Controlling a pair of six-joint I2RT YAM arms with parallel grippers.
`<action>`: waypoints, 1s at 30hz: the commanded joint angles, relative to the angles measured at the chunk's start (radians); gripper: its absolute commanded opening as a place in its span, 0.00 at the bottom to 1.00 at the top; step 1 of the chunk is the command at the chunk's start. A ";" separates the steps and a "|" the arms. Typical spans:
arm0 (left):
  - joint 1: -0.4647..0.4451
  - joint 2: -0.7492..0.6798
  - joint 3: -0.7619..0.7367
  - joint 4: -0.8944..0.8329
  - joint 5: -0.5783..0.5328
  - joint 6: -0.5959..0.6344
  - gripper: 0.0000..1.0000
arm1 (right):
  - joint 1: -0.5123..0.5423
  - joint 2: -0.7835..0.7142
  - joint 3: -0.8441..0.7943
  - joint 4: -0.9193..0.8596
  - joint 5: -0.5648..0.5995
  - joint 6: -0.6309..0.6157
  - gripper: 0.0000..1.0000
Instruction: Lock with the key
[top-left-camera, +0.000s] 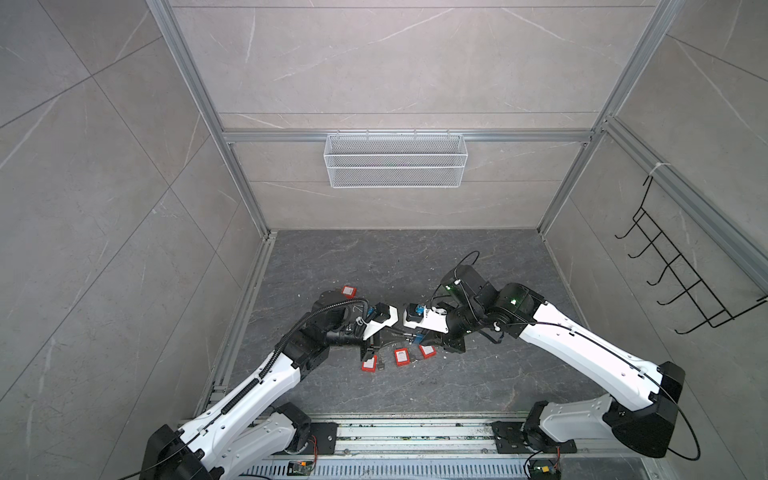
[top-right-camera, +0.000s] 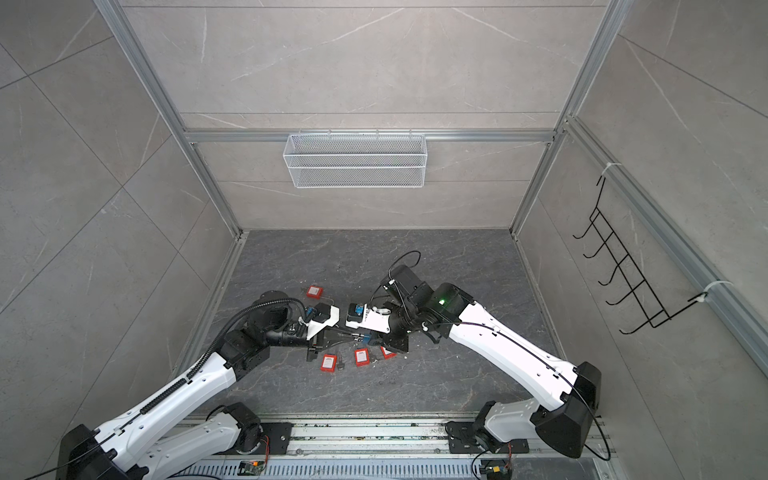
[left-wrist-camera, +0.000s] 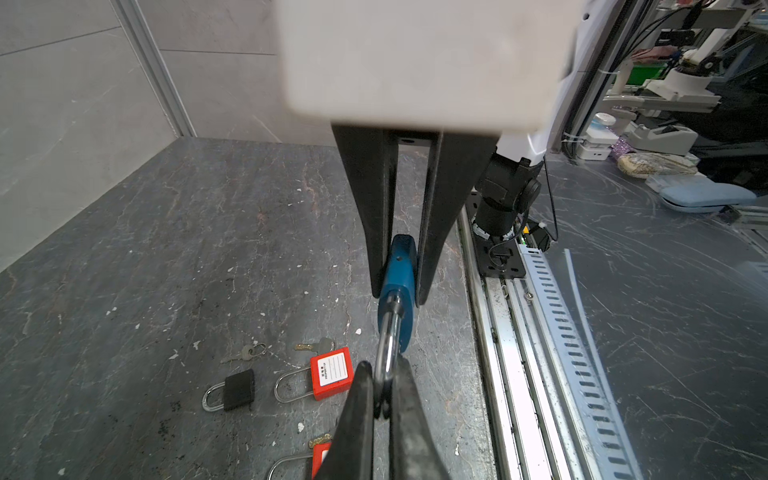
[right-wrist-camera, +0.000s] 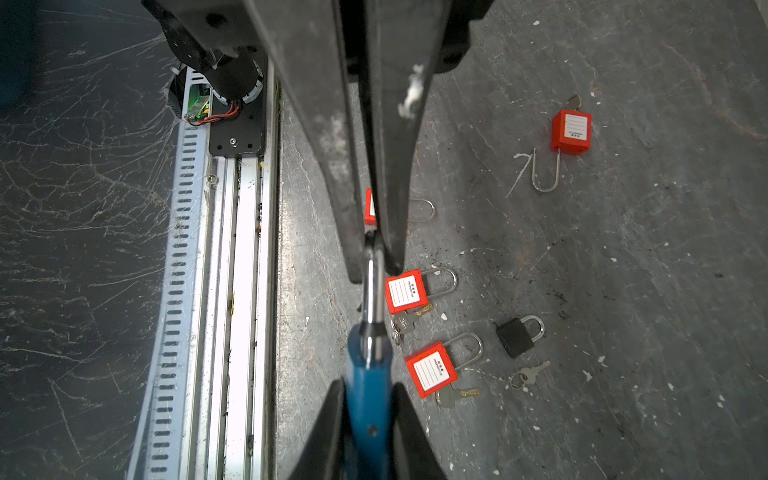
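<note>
A blue padlock (right-wrist-camera: 368, 415) hangs above the floor between my two grippers. My right gripper (right-wrist-camera: 369, 388) is shut on its blue body (left-wrist-camera: 400, 270). My left gripper (left-wrist-camera: 383, 370) is shut on the tip of its steel shackle (left-wrist-camera: 387, 349). In both top views the two grippers meet at mid-floor around the padlock (top-left-camera: 417, 335) (top-right-camera: 364, 337). No key is in either gripper. A ringed silver key (right-wrist-camera: 530, 372) lies by a black padlock (right-wrist-camera: 517, 336), and another key (right-wrist-camera: 457, 395) lies beside a red padlock (right-wrist-camera: 431, 370).
Several red padlocks lie on the dark floor below the grippers (top-left-camera: 401, 356), with one apart at the back (top-left-camera: 349, 291). A slotted metal rail (top-left-camera: 415, 436) runs along the front edge. A white mesh basket (top-left-camera: 395, 160) hangs on the back wall and a black hook rack (top-left-camera: 681, 266) on the right wall.
</note>
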 joint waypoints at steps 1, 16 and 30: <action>-0.041 0.018 0.029 0.025 0.097 0.010 0.00 | 0.010 -0.019 0.011 0.250 -0.088 0.041 0.00; -0.123 0.035 -0.025 0.141 -0.003 0.027 0.00 | 0.011 0.054 0.061 0.368 -0.133 0.102 0.00; -0.151 0.040 -0.088 0.226 -0.022 -0.031 0.00 | 0.010 0.051 0.021 0.538 -0.128 0.126 0.00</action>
